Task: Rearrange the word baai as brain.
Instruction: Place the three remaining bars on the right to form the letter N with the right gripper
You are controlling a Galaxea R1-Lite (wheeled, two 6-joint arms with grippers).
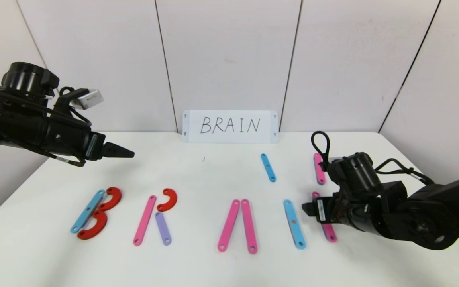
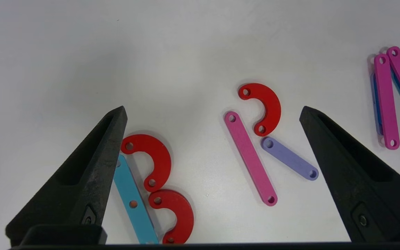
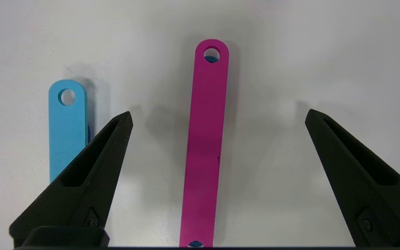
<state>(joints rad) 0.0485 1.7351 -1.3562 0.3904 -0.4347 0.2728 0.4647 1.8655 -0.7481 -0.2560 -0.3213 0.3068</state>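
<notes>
The strip letters lie in a row on the white table (image 1: 197, 267). A light-blue strip (image 1: 88, 211) and two red curves (image 1: 110, 198) form a B. A pink strip (image 1: 145, 220), a red curve (image 1: 167, 199) and a purple strip (image 1: 162, 228) form an R. Two pink strips (image 1: 229, 225) lean together as an A without a crossbar. A light-blue strip (image 1: 294, 224) stands alone. My right gripper (image 1: 307, 208) is open, low over another pink strip (image 3: 205, 146), which lies between its fingers. My left gripper (image 1: 128, 153) is open and empty, raised behind the B.
A white card (image 1: 230, 126) with handwritten BRAIN stands against the back wall. A short light-blue strip (image 1: 268, 167) and a pink strip (image 1: 319, 168) lie loose behind the row. The table's right edge runs close to the right arm.
</notes>
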